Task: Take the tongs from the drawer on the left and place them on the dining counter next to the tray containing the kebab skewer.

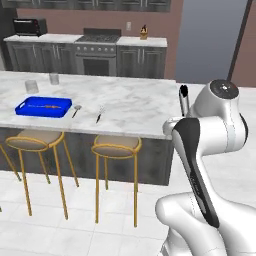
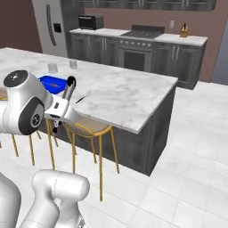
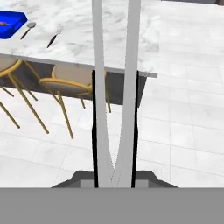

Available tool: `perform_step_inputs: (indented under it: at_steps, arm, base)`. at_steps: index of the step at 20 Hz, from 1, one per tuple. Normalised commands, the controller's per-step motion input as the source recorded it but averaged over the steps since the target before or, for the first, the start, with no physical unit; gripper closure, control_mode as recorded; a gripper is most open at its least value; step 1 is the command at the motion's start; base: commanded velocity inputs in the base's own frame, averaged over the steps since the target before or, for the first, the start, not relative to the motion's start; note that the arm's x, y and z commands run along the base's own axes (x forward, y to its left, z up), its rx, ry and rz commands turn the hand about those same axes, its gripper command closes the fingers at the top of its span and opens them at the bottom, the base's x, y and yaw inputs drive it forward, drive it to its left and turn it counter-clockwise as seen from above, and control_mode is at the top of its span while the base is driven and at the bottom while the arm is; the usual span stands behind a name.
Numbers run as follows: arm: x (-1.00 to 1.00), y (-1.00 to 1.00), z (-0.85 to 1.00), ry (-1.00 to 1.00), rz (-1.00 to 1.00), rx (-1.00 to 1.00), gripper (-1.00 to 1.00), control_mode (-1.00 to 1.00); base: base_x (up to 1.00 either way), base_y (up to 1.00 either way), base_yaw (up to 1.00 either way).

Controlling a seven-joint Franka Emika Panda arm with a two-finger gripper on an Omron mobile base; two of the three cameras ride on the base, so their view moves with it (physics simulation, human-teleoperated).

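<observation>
On the table, left base view: blue tray with a skewer lies at the left; a spoon and a whisk lie just right of the tray.
Tongs, left base view: black tip stands up right of the table, well apart from the tray.
Right base view: tongs rise slanted in front of the tray.
Hand view: gripper clamped narrowly on the tongs, held over the floor beside the table edge; stools below.
</observation>
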Motion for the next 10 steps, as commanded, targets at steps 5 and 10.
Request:
perform_step_inputs:
  at_steps: [5,10]
  arm:
    - [0.0,0.0,0.0,0.0,0.0,0.0,1.0,1.0]
    - [0.0,0.0,0.0,0.0,0.0,0.0,1.0,1.0]
  base:
    - [0.0,1.0,-0.28]
    - [0.0,1.0,-0.27]
